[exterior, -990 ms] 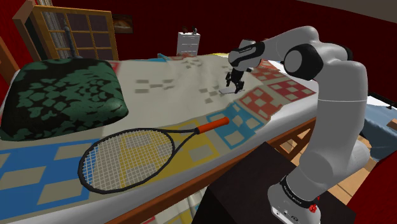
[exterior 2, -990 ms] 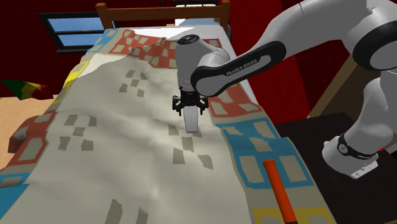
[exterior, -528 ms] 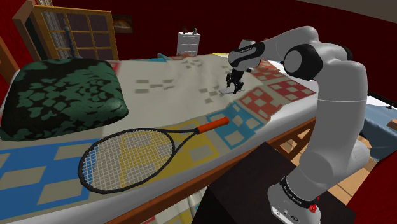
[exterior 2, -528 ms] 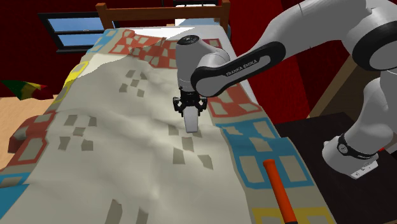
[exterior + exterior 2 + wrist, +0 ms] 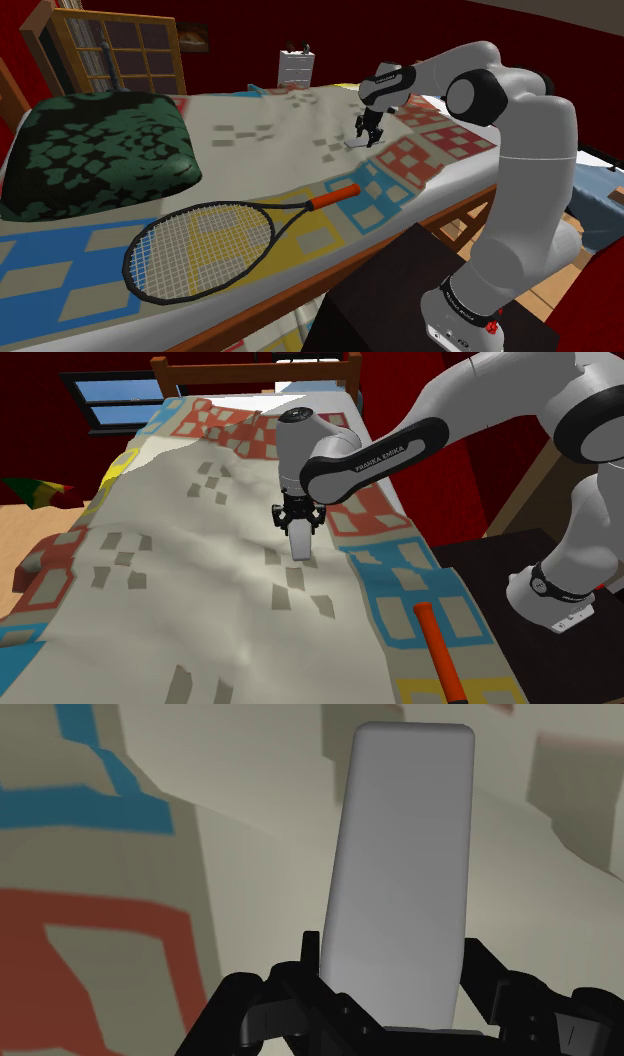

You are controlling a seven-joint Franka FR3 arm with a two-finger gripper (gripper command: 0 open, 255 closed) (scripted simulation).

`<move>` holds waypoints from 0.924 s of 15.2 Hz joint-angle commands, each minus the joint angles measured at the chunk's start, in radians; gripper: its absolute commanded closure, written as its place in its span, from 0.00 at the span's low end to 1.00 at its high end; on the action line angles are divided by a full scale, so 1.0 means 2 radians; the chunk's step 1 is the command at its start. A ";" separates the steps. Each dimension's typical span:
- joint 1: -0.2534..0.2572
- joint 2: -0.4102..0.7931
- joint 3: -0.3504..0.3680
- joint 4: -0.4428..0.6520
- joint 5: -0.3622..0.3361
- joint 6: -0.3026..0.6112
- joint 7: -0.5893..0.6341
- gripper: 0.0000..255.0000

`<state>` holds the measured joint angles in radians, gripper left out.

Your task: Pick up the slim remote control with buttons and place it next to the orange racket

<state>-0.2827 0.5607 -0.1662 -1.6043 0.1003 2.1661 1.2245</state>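
The grey remote (image 5: 400,854) is clasped near one end by the gripper (image 5: 390,954), low on the quilt (image 5: 180,582). Held so far off-centre, it could be tilted or dropped when carried to the racket (image 5: 200,245).

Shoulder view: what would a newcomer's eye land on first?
The big white arm at that view's right, reaching over the patchwork bed, its jaws closed on a plain grey remote. Then the orange-handled racket at lower left and the dark green pillow above it.

Open quilt (image 5: 250,140) between tool (image 5: 368,141) and racket (image 5: 205,248)
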 commanded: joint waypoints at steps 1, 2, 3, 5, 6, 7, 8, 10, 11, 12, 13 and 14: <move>0.000 0.000 0.000 0.000 0.000 0.000 0.000 1.00; 0.000 -0.003 0.000 0.002 -0.001 -0.005 0.000 1.00; 0.000 -0.006 -0.001 0.004 -0.001 -0.010 0.001 1.00; 0.001 -0.013 -0.002 0.008 -0.003 -0.020 0.001 1.00; 0.001 -0.016 -0.002 0.010 -0.003 -0.026 0.002 1.00; 0.001 -0.018 -0.002 0.013 -0.004 -0.031 0.002 1.00; 0.001 -0.021 -0.003 0.016 -0.004 -0.036 0.002 1.00; 0.001 -0.026 -0.003 0.021 -0.005 -0.047 0.003 1.00; 0.002 -0.029 -0.003 0.024 -0.006 -0.053 0.003 1.00; 0.002 -0.031 -0.004 0.028 -0.006 -0.058 0.004 1.00; 0.002 -0.034 -0.004 0.031 -0.007 -0.064 0.004 1.00; 0.002 -0.036 -0.004 0.034 -0.007 -0.069 0.004 1.00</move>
<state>-0.2803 0.4971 -0.1740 -1.5379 0.0870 2.0372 1.2315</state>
